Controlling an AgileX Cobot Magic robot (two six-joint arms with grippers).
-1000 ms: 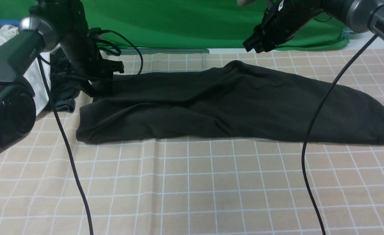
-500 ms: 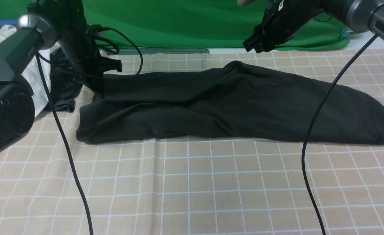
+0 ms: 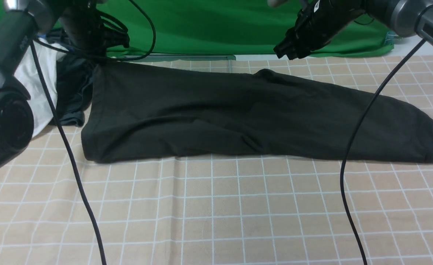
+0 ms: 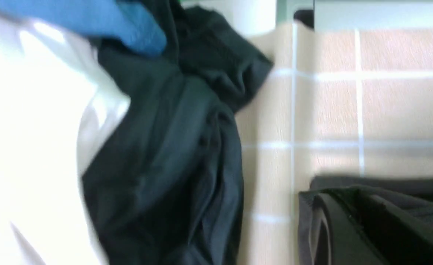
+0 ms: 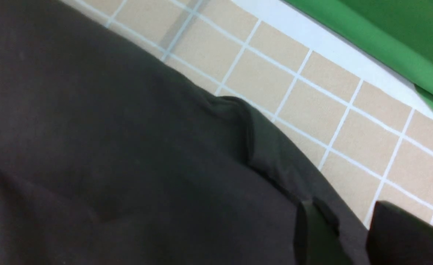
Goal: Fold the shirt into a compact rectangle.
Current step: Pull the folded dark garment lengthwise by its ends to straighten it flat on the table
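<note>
The black shirt (image 3: 238,114) lies stretched across the checked cloth, folded lengthwise; its print and neck label are hidden. My left gripper (image 3: 100,59) is shut on the shirt's far left corner and holds it raised, so the cloth slopes up to it. The left wrist view shows black cloth (image 4: 404,191) bunched in the left gripper (image 4: 352,217). Above the shirt's far edge near the middle, my right gripper (image 3: 288,51) hangs open. In the right wrist view the shirt (image 5: 128,147) lies under the right gripper (image 5: 345,213), with nothing between its fingers (image 5: 312,232).
A dark grey garment (image 3: 71,95) and a white garment (image 3: 36,84) lie heaped at the far left, beside the lifted corner. A green backdrop (image 3: 201,25) closes the back. Black cables (image 3: 73,165) hang from both arms over the checked cloth (image 3: 216,206).
My left gripper has risen and drawn back to the left with the shirt's far left corner, pulling that end of the cloth up and taut. The right arm has not moved.
</note>
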